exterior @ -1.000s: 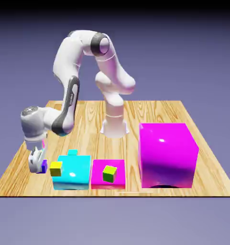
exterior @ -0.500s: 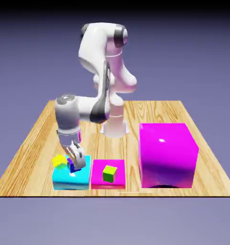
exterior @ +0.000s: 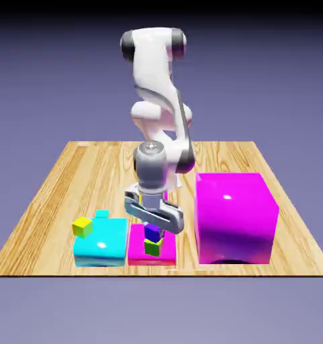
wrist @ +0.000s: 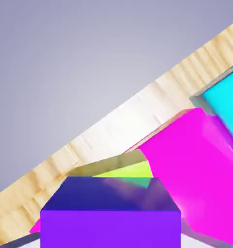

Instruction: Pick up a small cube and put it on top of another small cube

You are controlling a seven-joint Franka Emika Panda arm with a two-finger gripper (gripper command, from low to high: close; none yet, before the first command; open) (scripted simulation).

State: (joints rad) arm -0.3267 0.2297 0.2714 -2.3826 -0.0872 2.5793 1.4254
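The small purple cube [exterior: 152,232] rests on top of the lime cube [exterior: 152,248], which stands on a flat magenta block [exterior: 135,250]. My gripper [exterior: 153,228] hangs straight over the pair, its fingers down on either side of the purple cube and against it, so it is closed on the cube. In the hand view the purple cube [wrist: 111,220] fills the bottom middle and covers the fingertips. Behind it peeks the lime cube [wrist: 123,170], with the flat magenta block [wrist: 195,160] beyond.
A cyan block [exterior: 103,245] lies just to the exterior view's left, carrying a tiny yellow cube [exterior: 82,227], with a tiny teal cube [exterior: 102,214] behind the block. A tall magenta block [exterior: 234,215] stands close on the right. The wooden table [exterior: 56,188] ends just in front of the blocks.
The arm swung from over the cyan block to the exterior view's right with the purple cube. The cube now sits on the lime cube and the fingers still hold it.
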